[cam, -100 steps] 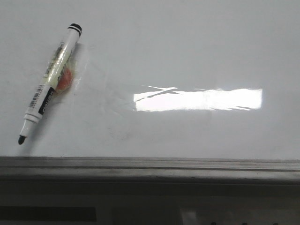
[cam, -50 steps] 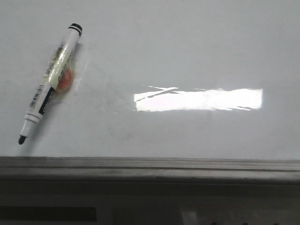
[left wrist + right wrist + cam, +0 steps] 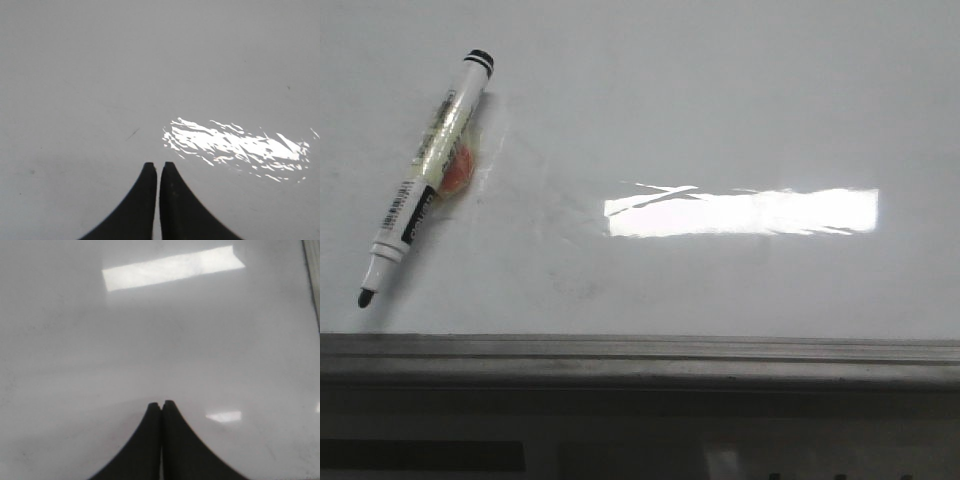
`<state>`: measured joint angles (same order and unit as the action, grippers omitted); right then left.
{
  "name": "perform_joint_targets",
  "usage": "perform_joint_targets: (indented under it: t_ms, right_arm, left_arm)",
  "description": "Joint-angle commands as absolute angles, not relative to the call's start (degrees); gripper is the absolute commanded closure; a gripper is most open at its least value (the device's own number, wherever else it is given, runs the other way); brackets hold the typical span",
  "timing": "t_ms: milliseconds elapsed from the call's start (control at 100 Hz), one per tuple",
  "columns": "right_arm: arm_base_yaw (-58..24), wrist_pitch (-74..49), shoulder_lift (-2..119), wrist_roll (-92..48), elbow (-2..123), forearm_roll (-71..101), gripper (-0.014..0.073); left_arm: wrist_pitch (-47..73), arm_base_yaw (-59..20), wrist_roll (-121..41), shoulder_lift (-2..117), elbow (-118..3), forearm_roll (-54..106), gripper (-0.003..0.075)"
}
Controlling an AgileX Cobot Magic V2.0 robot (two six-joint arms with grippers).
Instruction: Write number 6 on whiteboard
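The whiteboard (image 3: pixel 720 110) is the biggest thing here. It is flat, white and shiny, and it fills most of the front view. Faint grey smudges show near its middle. One bright light patch (image 3: pixel 740 212) in the shape of a long box shines on it. A grey metal frame (image 3: pixel 640 355) runs along its near edge, with straight grooves in it. Below the frame it is dark and blurry, and hard to make out.

No number 6 can be seen on the whiteboard; no black line is drawn on it in any view.

One marker (image 3: pixel 425 180) lies flat on the whiteboard at the left of the front view. It is a thin white tube with a black cap end pointing away and a black tip (image 3: pixel 365 297) pointing toward the frame. It has a barcode label. A small orange-red blob (image 3: pixel 458 170) sits right under its middle; what it is cannot be told.

The left pincer (image 3: pixel 157 166) has two black pointed fingers pressed close together, holding nothing, above bare whiteboard. The right pincer (image 3: pixel 161 405) looks the same: two black fingers closed tip to tip, with nothing between them.
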<state>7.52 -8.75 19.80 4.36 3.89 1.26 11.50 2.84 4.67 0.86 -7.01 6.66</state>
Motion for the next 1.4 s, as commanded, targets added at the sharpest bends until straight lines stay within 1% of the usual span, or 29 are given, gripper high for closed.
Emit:
perform_joint_targets:
  t_ms: [0,70,150,220,290,350,360,370,380,410,460,590,740,810,930,1040,1180,1390]
  right_arm:
    - [7.75,-5.75,25.27,4.03,7.93,1.42,0.0657]
    - [7.75,-6.05,27.85,4.03,9.76,1.42,0.0657]
    - [7.75,-6.79,29.18,4.03,10.52,1.42,0.0657]
    - [7.75,-6.79,29.31,4.03,10.52,1.42,0.0657]
    - [7.75,-6.57,29.31,4.03,10.52,1.42,0.0657]
    - [7.75,-6.27,29.31,4.03,10.52,1.56,0.0657]
    - [7.75,-6.27,29.31,4.03,10.52,1.56,0.0657]
    - [7.75,-6.27,29.31,4.03,10.52,1.56,0.0657]
    - [7.75,-6.27,29.31,4.03,10.52,1.56,0.0657]
    - [7.75,-6.84,29.31,4.03,10.52,1.56,0.0657]
    - [7.75,-7.74,29.31,4.03,10.52,1.56,0.0657]
    - [7.75,-7.76,29.31,4.03,10.52,1.56,0.0657]
    - [7.75,-8.04,29.31,4.03,10.52,1.56,0.0657]
    - [7.75,-8.04,29.31,4.03,10.52,1.56,0.0657]
    - [7.75,-7.93,29.31,4.03,10.52,1.56,0.0657]
    - [7.75,-10.2,29.31,4.03,10.52,1.56,0.0657]
    - [7.75,-10.79,29.31,4.03,10.52,1.56,0.0657]
    - [7.75,-10.56,29.31,4.03,10.52,1.56,0.0657]
  left_arm:
    - [15.35,2.75,5.02,4.39,-13.17,7.31,0.0741]
    - [18.96,2.75,4.75,6.8,-15.75,7.4,0.074]
    - [19.22,2.75,4.27,8.89,-16.75,7.4,0.0727]
    - [17.55,2.75,4.27,9.98,-17.01,7.4,0.0651]
    - [13.87,2.75,4.27,10.42,-16.71,7.4,0.0544]
    - [9.76,2.75,4.27,10.42,-15.67,7.4,0.0432]
    - [9.27,2.75,4.27,10.42,-15.67,7.4,0.0432]
    - [8.36,2.75,4.27,10.42,-15.42,7.4,0.04]
    - [7.95,2.75,4.27,10.42,-15.3,7.4,0.04]
    - [6.6,2.75,4.27,10.42,-15.05,7.4,0.0354]
    - [6.4,2.75,3.88,10.76,-14.9,6.34,0.0318]
    - [8.69,2.4,2.25,11.85,-15.03,6.33,0.0314]
    - [6.5,-2.08,-7.36,13.09,-15.27,13.61,0.0314]
    - [5.51,-5.82,-10.68,13.96,-15.65,15.07,0.0314]
    - [5.27,-13.51,-10.81,16.96,-15.98,15.77,0.0315]
    - [3.31,-21.03,-10.81,21.07,-15.98,17.38,0.0317]
    - [-2.61,-29.96,-10.81,27.25,-15.98,16.79,0.0331]
    - [-11.45,-42.29,-10.81,36.03,-16.37,16.79,0.0331]
